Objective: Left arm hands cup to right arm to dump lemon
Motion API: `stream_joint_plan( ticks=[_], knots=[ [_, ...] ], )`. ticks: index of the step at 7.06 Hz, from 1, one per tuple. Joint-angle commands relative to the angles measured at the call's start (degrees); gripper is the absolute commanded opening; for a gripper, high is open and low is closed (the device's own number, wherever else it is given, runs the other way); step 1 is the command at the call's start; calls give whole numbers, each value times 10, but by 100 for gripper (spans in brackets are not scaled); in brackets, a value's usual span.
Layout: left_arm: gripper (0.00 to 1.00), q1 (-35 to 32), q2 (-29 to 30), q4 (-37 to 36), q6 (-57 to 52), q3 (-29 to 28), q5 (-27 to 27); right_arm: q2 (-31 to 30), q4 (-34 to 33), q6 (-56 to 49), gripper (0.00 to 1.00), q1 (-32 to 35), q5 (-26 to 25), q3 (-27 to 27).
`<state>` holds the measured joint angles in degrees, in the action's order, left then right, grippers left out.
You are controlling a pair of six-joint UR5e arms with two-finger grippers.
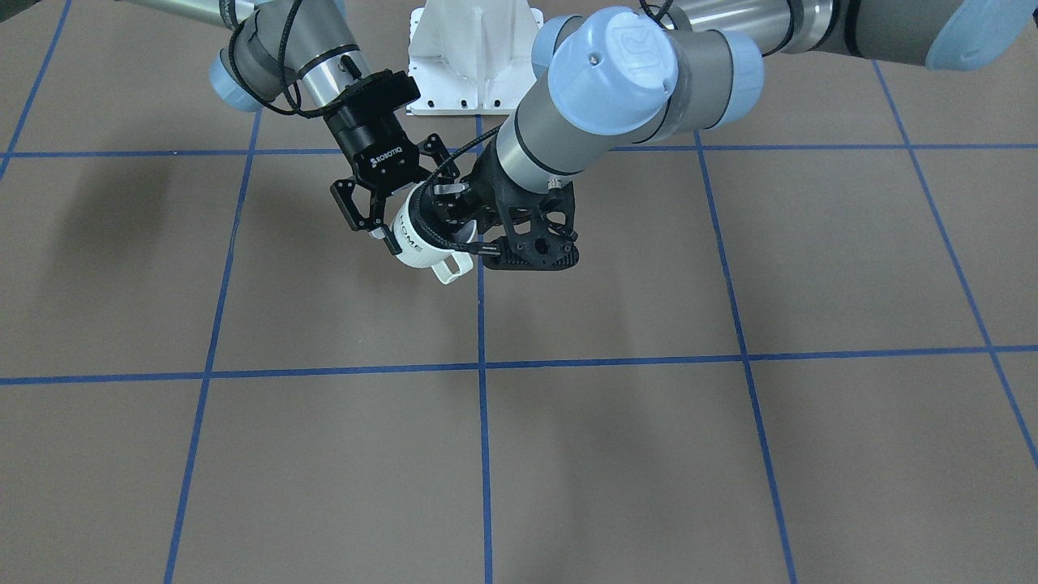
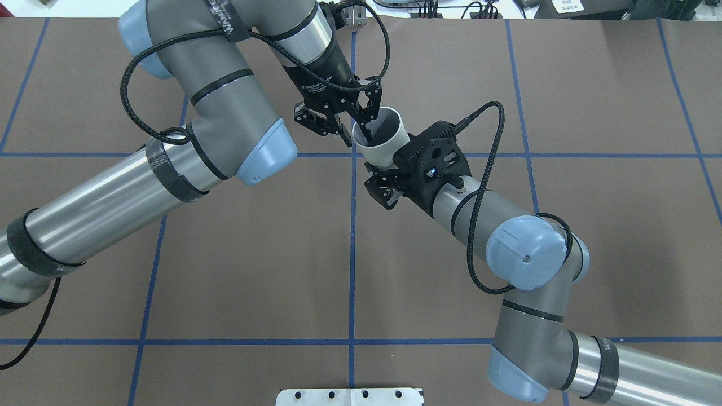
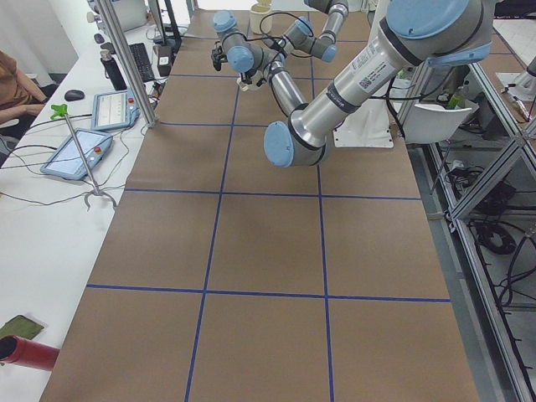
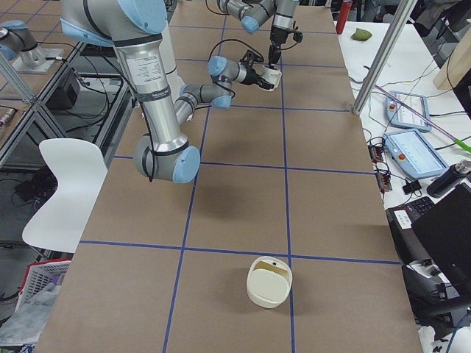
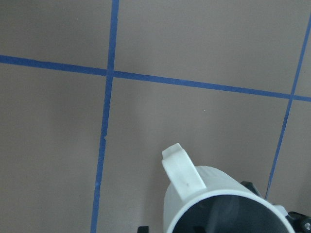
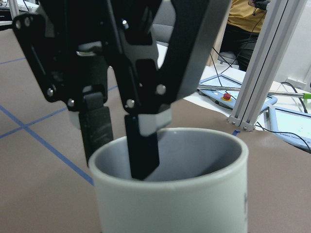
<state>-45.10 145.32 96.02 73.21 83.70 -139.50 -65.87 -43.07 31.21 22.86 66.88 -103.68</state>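
The off-white cup (image 2: pixel 383 145) with "HOME" lettering (image 1: pixel 408 237) hangs tilted in the air over the table's middle, between both grippers. My left gripper (image 2: pixel 356 131) pinches the cup's rim with one finger inside and one outside; this shows close up in the right wrist view (image 6: pixel 119 155). My right gripper (image 2: pixel 389 170) grips the cup's body from the robot's side. The handle (image 5: pixel 182 172) points towards the table. The cup's grey inside (image 6: pixel 194 155) shows no lemon; the lemon is hidden or out of view.
A cream handled container (image 4: pixel 268 279) stands on the table near its right end. The white robot base (image 1: pixel 474 57) is behind the grippers. An aluminium post (image 4: pixel 383 51) and the operators' desk with tablets (image 4: pixel 408 110) line the far table edge.
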Motion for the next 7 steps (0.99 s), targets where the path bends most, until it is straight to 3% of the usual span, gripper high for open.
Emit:
stream_joint_plan(
  ticks=[1,3,7],
  knots=[
    [34,-1,0,1,0,-1,0,0,0,1,6,0,0,1],
    [28,-1,1,1,0,-1,-1,0,0,1,7,0,0,1],
    [26,-1,1,1,-1,-1,-1,0,0,1,10,0,0,1]
  ],
)
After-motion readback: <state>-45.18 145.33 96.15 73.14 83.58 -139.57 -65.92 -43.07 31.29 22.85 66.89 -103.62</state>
